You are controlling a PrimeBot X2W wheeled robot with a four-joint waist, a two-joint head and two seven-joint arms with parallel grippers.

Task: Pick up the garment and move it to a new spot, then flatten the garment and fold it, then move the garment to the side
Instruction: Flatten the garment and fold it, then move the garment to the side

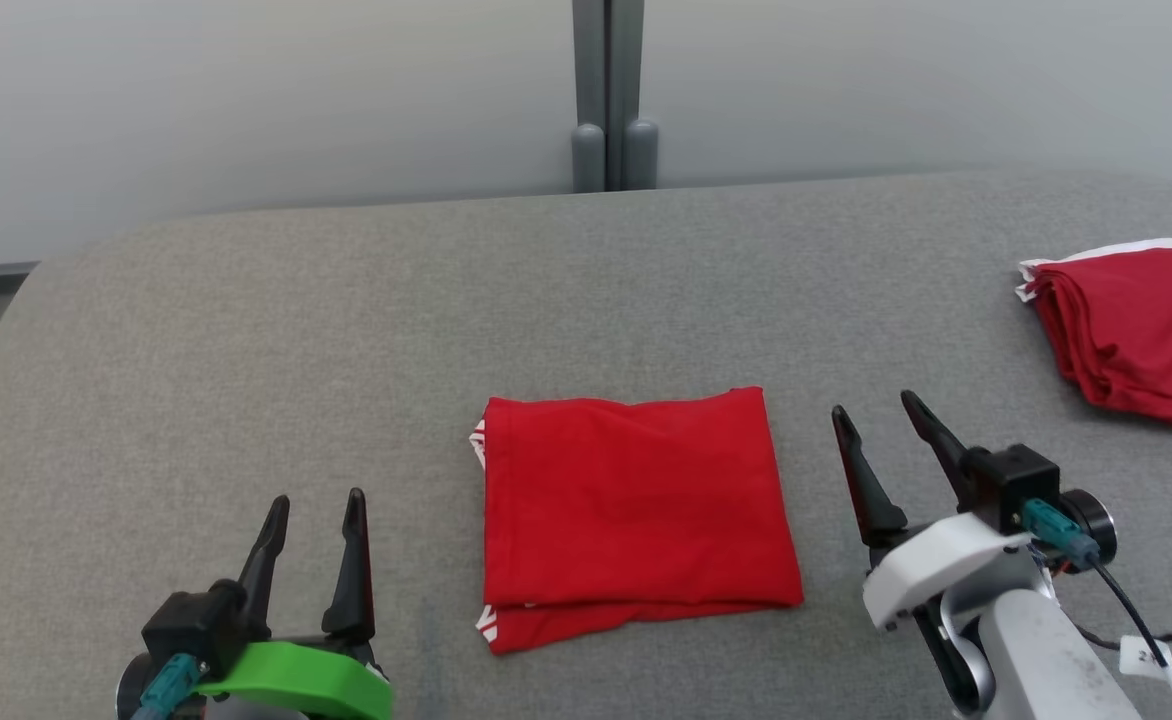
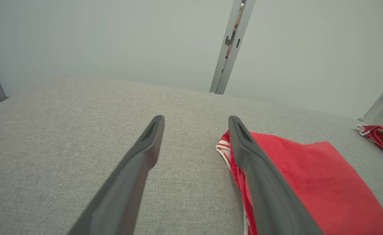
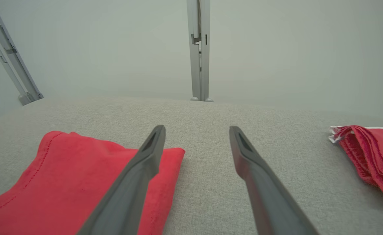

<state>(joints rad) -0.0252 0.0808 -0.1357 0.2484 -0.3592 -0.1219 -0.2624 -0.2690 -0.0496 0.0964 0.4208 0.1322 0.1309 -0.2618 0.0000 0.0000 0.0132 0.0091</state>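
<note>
L end effector (image 1: 317, 497) wrist prob. off-frame

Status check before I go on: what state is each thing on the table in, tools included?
garment: folded into a flat rectangle, lying mid-table, held by nothing.
red pile: loosely folded, lying at the table's right edge, clear of both tools.
left tool: open, empty, left of the garment and apart from it.
right tool: open, empty, right of the garment and apart from it.
</note>
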